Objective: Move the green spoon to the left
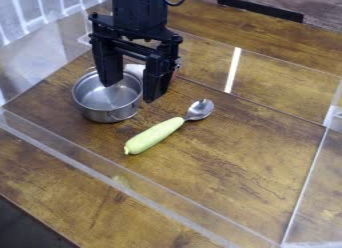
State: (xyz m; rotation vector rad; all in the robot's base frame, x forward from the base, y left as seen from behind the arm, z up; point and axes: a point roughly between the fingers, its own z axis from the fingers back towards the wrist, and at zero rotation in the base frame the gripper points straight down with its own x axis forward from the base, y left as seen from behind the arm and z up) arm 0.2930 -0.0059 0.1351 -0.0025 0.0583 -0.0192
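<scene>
The green spoon (164, 129) lies on the wooden table (241, 162), its thick yellow-green handle pointing to the lower left and its small silver bowl at the upper right. My gripper (131, 80) hangs above and to the left of the spoon, over the right side of a metal pot (104, 98). Its two black fingers stand wide apart and open, with nothing between them. The gripper is clear of the spoon, about a hand's width from the handle.
The silver pot sits at the left, partly behind my gripper's left finger. Clear acrylic walls (80, 157) border the table at the front, left and right. Bare wood lies in front of and to the right of the spoon.
</scene>
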